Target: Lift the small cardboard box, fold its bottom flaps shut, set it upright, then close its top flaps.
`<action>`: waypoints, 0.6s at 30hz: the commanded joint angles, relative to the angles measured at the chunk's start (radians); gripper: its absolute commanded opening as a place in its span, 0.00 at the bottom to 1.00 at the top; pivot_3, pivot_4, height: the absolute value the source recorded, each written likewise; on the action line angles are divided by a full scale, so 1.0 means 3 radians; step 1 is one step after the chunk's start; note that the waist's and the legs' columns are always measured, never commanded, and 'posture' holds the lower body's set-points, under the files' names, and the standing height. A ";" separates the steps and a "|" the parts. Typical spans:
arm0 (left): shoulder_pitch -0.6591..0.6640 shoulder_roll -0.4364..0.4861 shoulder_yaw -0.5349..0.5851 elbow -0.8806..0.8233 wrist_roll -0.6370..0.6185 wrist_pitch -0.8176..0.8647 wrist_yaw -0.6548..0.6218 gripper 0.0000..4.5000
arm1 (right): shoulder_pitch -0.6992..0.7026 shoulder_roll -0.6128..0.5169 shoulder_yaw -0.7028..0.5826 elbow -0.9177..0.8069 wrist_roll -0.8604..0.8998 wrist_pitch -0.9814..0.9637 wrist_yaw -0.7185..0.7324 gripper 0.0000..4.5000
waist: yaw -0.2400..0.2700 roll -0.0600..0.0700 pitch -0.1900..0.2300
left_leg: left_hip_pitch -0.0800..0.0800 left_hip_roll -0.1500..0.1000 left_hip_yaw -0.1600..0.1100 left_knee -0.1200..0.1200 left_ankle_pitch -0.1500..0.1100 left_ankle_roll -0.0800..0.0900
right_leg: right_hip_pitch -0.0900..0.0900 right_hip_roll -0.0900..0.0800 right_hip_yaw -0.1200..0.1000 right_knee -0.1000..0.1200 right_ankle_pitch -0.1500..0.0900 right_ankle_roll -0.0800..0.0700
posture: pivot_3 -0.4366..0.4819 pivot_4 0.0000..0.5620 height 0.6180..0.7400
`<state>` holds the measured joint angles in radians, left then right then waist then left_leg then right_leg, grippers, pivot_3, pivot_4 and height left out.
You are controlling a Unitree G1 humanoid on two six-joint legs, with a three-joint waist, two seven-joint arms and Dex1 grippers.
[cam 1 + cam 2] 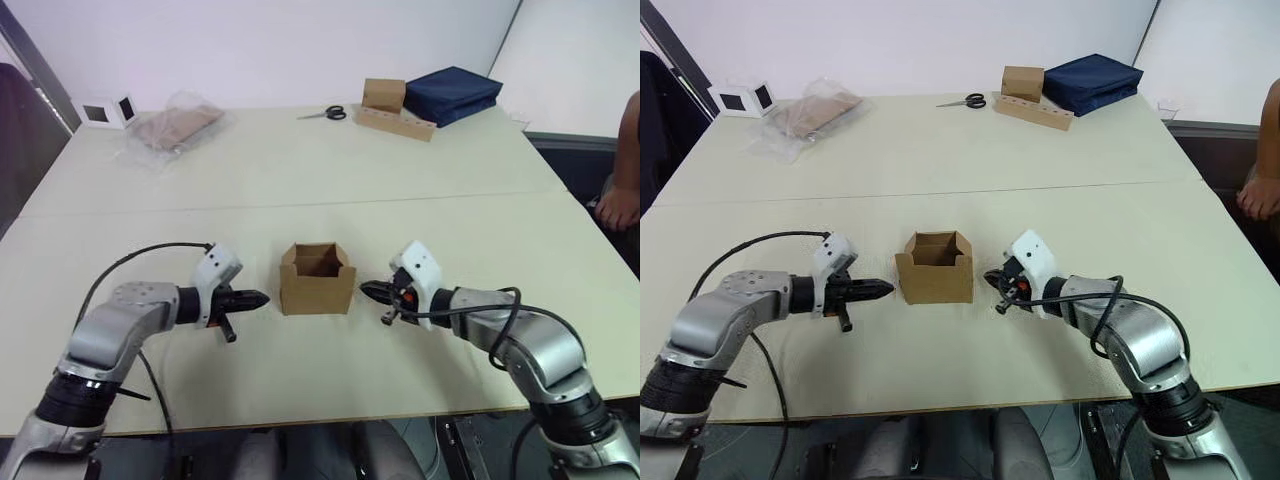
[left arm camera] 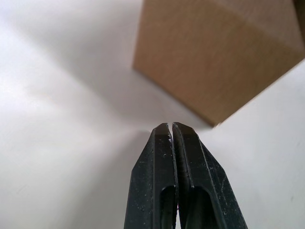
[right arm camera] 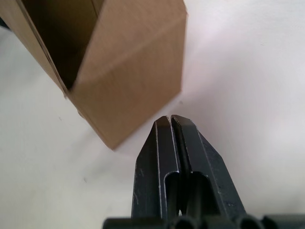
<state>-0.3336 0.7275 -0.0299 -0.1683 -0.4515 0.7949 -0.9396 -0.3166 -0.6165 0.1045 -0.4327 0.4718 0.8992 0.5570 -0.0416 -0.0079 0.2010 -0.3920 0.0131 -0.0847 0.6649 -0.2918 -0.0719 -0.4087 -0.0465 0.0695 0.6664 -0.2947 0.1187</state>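
The small cardboard box [image 1: 316, 281] stands upright on the table near the front, its top flaps raised and its inside showing. My left gripper [image 1: 262, 298] is shut and empty, its tips pointing at the box's left side a short gap away. On the other side my right gripper [image 1: 364, 290] is also shut and empty, just off the box's right wall. In the left wrist view the black fingers [image 2: 164, 157] are pressed together before the box [image 2: 214, 52]. The right wrist view shows the same closed pair [image 3: 167, 143] beside the box's corner [image 3: 128, 81].
At the back of the table lie a plastic-wrapped brown bundle [image 1: 172, 128], scissors [image 1: 325, 113], another brown box on a long cardboard strip [image 1: 392, 108] and a dark blue folded bag [image 1: 452, 93]. A person's arm [image 1: 622, 170] shows at the right edge.
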 commanded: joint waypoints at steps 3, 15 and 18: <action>-0.0348 -0.0023 0.0449 0.0080 -0.0326 -0.0151 -0.0141 0.02 | -0.0147 0.0083 -0.0514 0.0134 0.0216 -0.0269 0.0147 0.00 | 0.0020 0.0000 0.0000 | 0.0000 0.0000 0.0000 0.0001 0.0000 0.0000 | 0.0003 -0.0001 -0.0001 -0.0001 0.0000 0.0000 | 0.48 0.27 1.00; -0.0543 -0.0234 0.0399 0.0014 -0.0726 0.0115 -0.0140 0.02 | -0.0458 0.0444 -0.0446 0.0358 0.0542 -0.0283 0.0387 0.00 | -0.0009 0.0000 0.0000 | 0.0000 0.0001 0.0000 0.0000 0.0000 0.0000 | 0.0001 0.0000 -0.0001 0.0000 0.0000 0.0000 | 0.48 0.27 1.00; -0.0522 -0.0259 0.0333 0.0032 -0.0685 0.0089 -0.0132 0.02 | -0.0471 0.0521 -0.0357 0.0424 0.0535 -0.0301 0.0453 0.00 | -0.0005 0.0000 0.0000 | 0.0000 0.0000 0.0000 0.0000 0.0000 0.0000 | 0.0001 0.0000 -0.0001 0.0000 0.0000 0.0000 | 0.48 0.27 1.00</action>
<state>-0.4858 0.6505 0.0781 -0.1285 -0.6507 0.8270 -0.9791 -0.4407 -0.4688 -0.0063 -0.2988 0.6143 0.8296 0.6756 -0.0430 -0.0079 0.2010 -0.3919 0.0133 -0.0847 0.6650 -0.2917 -0.0720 -0.4084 -0.0466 0.0693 0.6663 -0.2946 0.1187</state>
